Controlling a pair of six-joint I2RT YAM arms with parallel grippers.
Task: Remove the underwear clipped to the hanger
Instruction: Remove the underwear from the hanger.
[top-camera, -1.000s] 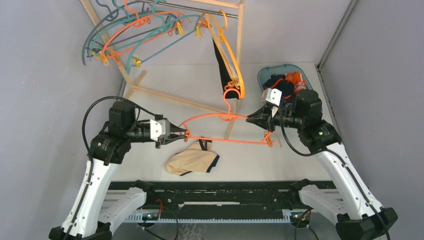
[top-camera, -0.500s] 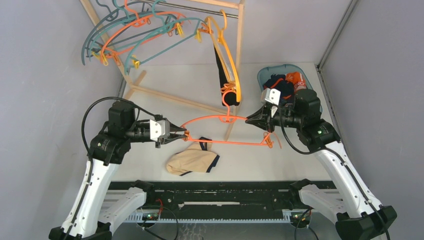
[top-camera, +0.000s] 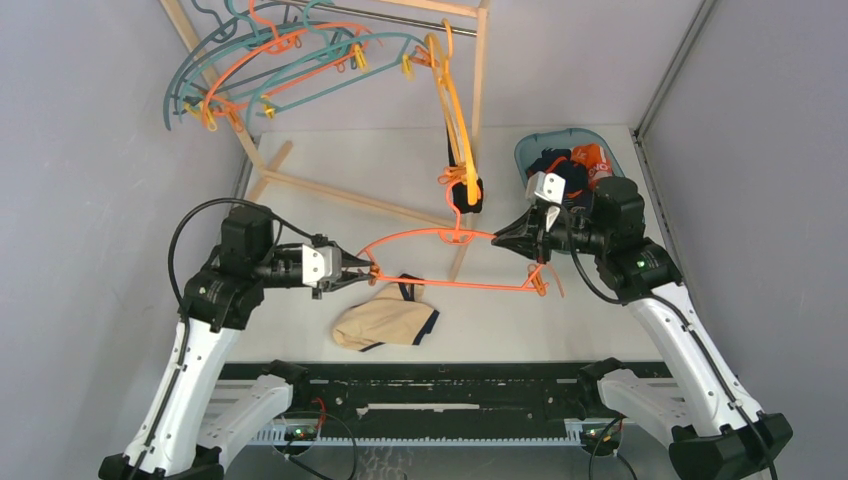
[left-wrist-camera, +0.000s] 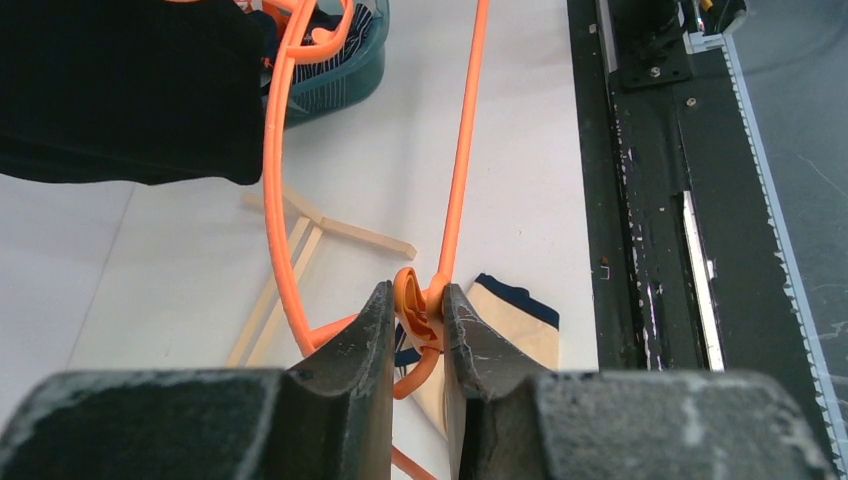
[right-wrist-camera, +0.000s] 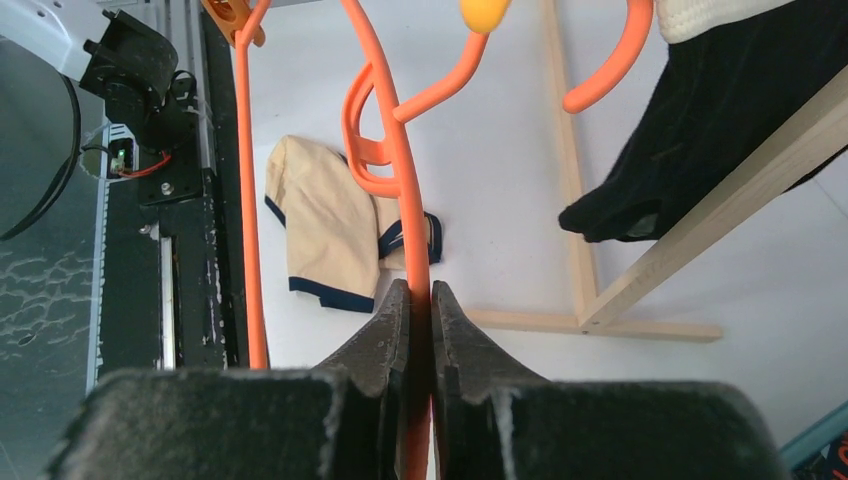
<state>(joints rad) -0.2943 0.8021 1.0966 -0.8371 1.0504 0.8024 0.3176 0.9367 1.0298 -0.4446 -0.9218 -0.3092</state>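
Pinching the orange clip (left-wrist-camera: 410, 300), our left tool (left-wrist-camera: 417, 312) stands narrow; our right tool (right-wrist-camera: 418, 300) clamps the hanger (right-wrist-camera: 398, 200). We judge the beige briefs (top-camera: 380, 325) limp, light: grasp a fold.

Left arm (top-camera: 190, 365): white tapered shell on lower link, black joint housings above, black foot (top-camera: 160, 466) at bottom. Right arm (top-camera: 690, 350): same white-and-black build.

Thin black cable (top-camera: 183, 225) arcs over left arm's upper joint. Second black cable (top-camera: 578, 282) hangs in loop beside right arm's black housing.

White boxy wrist block (top-camera: 314, 262) behind each gripper.

Left gripper (left-wrist-camera: 412, 312), right gripper (right-wrist-camera: 420, 300): matte black wedge-shaped fingers, grainy surface, pale scuffs along inner edges.
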